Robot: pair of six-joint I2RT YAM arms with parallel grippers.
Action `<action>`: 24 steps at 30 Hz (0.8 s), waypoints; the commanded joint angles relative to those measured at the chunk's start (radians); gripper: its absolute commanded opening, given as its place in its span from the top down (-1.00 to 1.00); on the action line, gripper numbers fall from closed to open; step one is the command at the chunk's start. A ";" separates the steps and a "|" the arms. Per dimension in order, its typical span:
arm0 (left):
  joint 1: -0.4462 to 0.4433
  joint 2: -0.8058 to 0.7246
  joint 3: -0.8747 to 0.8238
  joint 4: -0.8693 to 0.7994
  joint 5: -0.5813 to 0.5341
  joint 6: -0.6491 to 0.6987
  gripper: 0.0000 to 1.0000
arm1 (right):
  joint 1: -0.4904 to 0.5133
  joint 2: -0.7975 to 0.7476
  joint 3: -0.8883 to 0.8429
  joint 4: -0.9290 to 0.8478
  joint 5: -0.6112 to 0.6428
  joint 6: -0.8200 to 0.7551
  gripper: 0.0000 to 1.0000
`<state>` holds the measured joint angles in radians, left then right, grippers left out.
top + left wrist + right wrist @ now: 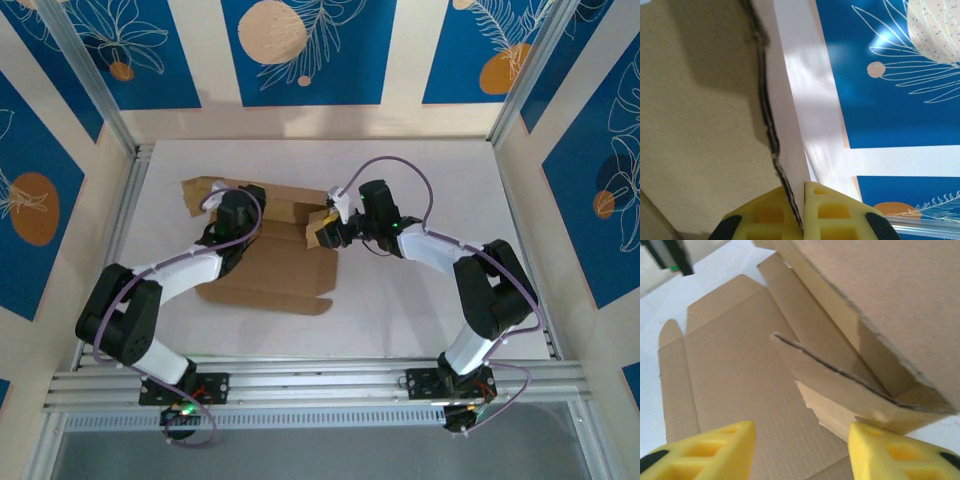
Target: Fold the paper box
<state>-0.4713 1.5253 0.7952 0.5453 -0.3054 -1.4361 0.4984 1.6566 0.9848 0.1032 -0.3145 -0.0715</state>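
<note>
Now left gripper (798, 201) pinches the partly folded brown paper box (270, 270); right gripper (801, 434) gapes.

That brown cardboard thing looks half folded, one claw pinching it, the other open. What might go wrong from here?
The right gripper stands open, so the raised flap of the brown corrugated cardboard box may spring back flat. The left gripper pinches a thin cardboard edge; a pull might tear it or let it slip.
</note>
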 commanded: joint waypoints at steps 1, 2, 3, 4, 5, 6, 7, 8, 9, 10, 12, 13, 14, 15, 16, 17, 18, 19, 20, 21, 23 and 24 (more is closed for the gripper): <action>0.013 -0.013 -0.031 0.023 0.103 0.047 1.00 | 0.017 0.009 0.014 0.001 -0.089 -0.160 -0.15; 0.017 -0.014 -0.035 0.021 0.110 0.050 1.00 | 0.020 0.011 0.019 -0.012 -0.091 -0.175 -0.17; 0.020 -0.017 -0.038 0.023 0.115 0.051 1.00 | 0.019 0.013 0.022 -0.020 -0.083 -0.183 -0.17; 0.022 -0.022 -0.044 0.025 0.115 0.052 1.00 | 0.019 0.015 0.027 -0.023 -0.056 -0.183 -0.16; 0.024 -0.026 -0.051 0.032 0.114 0.058 1.00 | 0.019 0.017 0.030 -0.022 -0.021 -0.179 -0.13; 0.024 -0.030 -0.058 0.037 0.112 0.065 1.00 | 0.018 0.020 0.034 -0.021 0.011 -0.171 -0.08; 0.025 -0.034 -0.064 0.039 0.109 0.069 1.00 | 0.020 0.023 0.036 -0.015 0.071 -0.153 0.01; 0.025 -0.038 -0.069 0.042 0.109 0.071 1.00 | 0.024 0.026 0.039 -0.013 0.135 -0.129 0.09; 0.028 -0.040 -0.072 0.047 0.111 0.073 1.00 | 0.024 0.025 0.039 -0.013 0.172 -0.109 0.17; 0.030 -0.042 -0.077 0.055 0.118 0.078 1.00 | 0.026 0.020 0.034 -0.007 0.217 -0.089 0.26; 0.031 -0.044 -0.093 0.091 0.127 0.089 1.00 | 0.029 0.005 0.012 0.019 0.276 -0.057 0.38; 0.031 -0.044 -0.100 0.107 0.131 0.092 1.00 | 0.031 -0.001 -0.002 0.035 0.297 -0.043 0.40; 0.032 -0.044 -0.107 0.117 0.137 0.095 1.00 | 0.031 -0.005 -0.015 0.047 0.319 -0.031 0.43; 0.032 -0.042 -0.112 0.123 0.141 0.097 1.00 | 0.031 -0.007 -0.023 0.055 0.336 -0.022 0.45; 0.032 -0.043 -0.119 0.128 0.144 0.098 1.00 | 0.032 -0.008 -0.030 0.060 0.354 -0.018 0.46; 0.031 -0.040 -0.126 0.134 0.148 0.098 1.00 | 0.034 -0.008 -0.036 0.066 0.378 -0.015 0.46; 0.032 -0.039 -0.134 0.141 0.150 0.097 1.00 | 0.036 -0.009 -0.042 0.073 0.394 -0.013 0.45; 0.031 -0.038 -0.144 0.151 0.152 0.098 1.00 | 0.035 -0.011 -0.049 0.083 0.402 -0.012 0.45; 0.033 -0.036 -0.152 0.160 0.155 0.098 1.00 | 0.036 -0.013 -0.056 0.091 0.414 -0.013 0.43; 0.033 -0.036 -0.159 0.163 0.157 0.099 1.00 | 0.038 -0.014 -0.060 0.097 0.435 -0.013 0.42; 0.033 -0.039 -0.173 0.166 0.160 0.100 1.00 | 0.037 -0.017 -0.069 0.113 0.456 -0.013 0.37; 0.033 -0.040 -0.176 0.164 0.160 0.101 1.00 | 0.038 -0.017 -0.070 0.116 0.472 -0.013 0.36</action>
<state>-0.4335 1.5013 0.6544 0.7208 -0.2394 -1.3869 0.5457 1.6596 0.9268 0.1627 0.0315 -0.0963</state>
